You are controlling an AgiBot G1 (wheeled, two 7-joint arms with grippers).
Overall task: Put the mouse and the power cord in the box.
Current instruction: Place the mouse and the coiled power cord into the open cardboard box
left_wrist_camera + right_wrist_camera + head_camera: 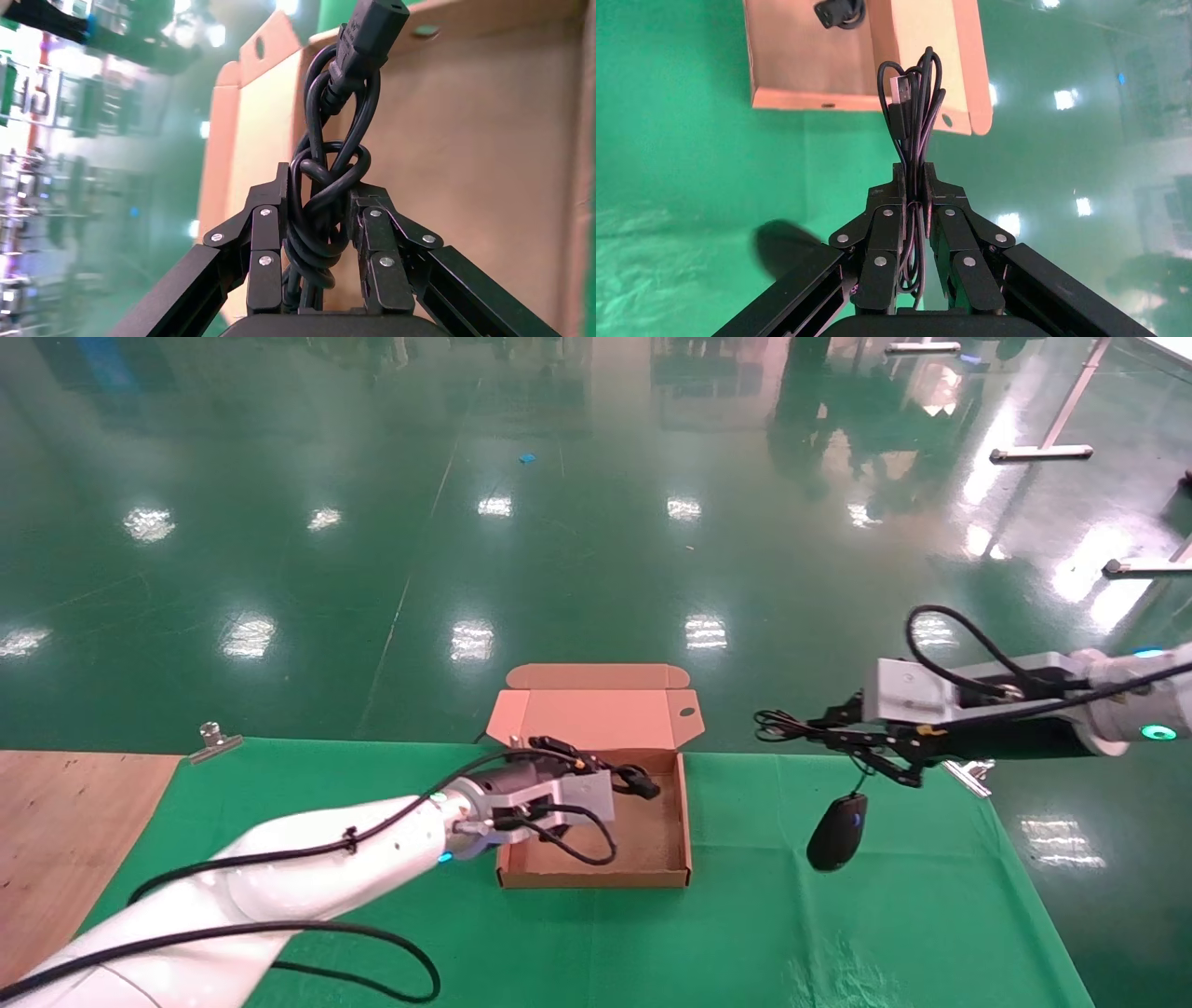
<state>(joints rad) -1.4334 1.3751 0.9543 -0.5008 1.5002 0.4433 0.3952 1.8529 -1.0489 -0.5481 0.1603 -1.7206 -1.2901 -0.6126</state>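
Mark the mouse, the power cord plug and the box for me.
mouse [837,832], head view, middle of its black shell.
power cord plug [372,29], left wrist view, side of the plug body.
box [596,875], head view, front wall.

The box [596,873] is entered from its near-left corner by the left gripper [622,772], whose jaws are clamped on the power cord [330,203]. Ahead of that gripper the way is clear; bare cardboard floor is left open beyond it toward the right wall. The right gripper [792,728] is held above the green cloth [838,933], well apart from the box, pinched on the bundled wire [912,105]; the mouse [837,832] hangs beneath it. Between this gripper and the box wall, open cloth is seen.
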